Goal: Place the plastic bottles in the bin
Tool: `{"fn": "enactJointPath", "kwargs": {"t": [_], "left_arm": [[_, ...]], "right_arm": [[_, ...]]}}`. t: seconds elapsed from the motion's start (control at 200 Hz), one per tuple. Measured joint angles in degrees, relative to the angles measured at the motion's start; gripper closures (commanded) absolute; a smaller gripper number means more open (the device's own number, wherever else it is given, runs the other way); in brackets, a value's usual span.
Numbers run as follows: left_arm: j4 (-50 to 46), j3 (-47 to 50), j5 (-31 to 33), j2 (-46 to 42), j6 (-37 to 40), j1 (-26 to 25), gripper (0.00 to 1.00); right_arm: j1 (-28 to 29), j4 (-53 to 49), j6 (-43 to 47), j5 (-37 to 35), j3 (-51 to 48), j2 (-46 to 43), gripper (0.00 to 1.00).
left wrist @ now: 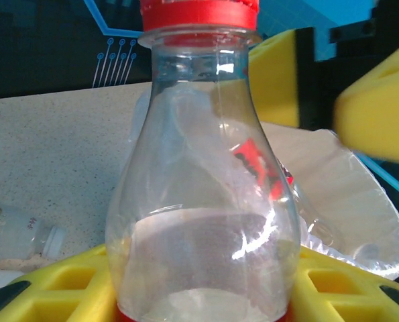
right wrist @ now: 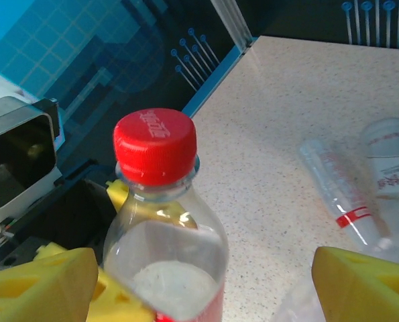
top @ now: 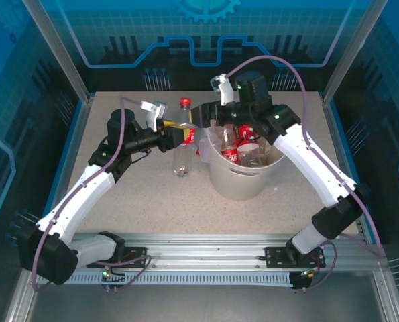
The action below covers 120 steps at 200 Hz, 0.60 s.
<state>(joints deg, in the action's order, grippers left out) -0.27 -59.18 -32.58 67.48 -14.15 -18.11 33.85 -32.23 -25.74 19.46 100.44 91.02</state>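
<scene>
My left gripper point(left wrist: 202, 298) pinches an upright bottle point(top: 183, 122) high on its body, at ten o'clock of the bin point(top: 243, 182). My right gripper point(right wrist: 200, 278) has its fingers spread wide, flanking the bottle's neck. The white lettering on the red cap point(right wrist: 155, 142) is too small to read. A clear bottle point(top: 181, 159) lies on the table point(top: 119, 221) behind the held one. The bag-lined bin holds several red-labelled bottles point(top: 234, 151).

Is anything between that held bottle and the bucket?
Yes: the right gripper, open, straddles the bottle held by the left gripper, on the side facing the bin. Nothing else visible blocks the way.
</scene>
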Motion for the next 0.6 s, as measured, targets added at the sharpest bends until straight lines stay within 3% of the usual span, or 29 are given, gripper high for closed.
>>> {"fn": "enactJointPath", "kwargs": {"t": [0.255, 0.6], "left_arm": [[2.12, 0.0, -0.57, 0.02, 0.81, -1.16, 0.53], [3.21, 0.0, 0.0, 0.22, 0.81, -1.31, 0.5]], "right_arm": [[2.49, 1.01, -2.49, 1.79, 3.28, 5.07, 0.21], [2.58, 1.33, -3.74, 2.23, 4.68, 5.46, 0.54]]}}
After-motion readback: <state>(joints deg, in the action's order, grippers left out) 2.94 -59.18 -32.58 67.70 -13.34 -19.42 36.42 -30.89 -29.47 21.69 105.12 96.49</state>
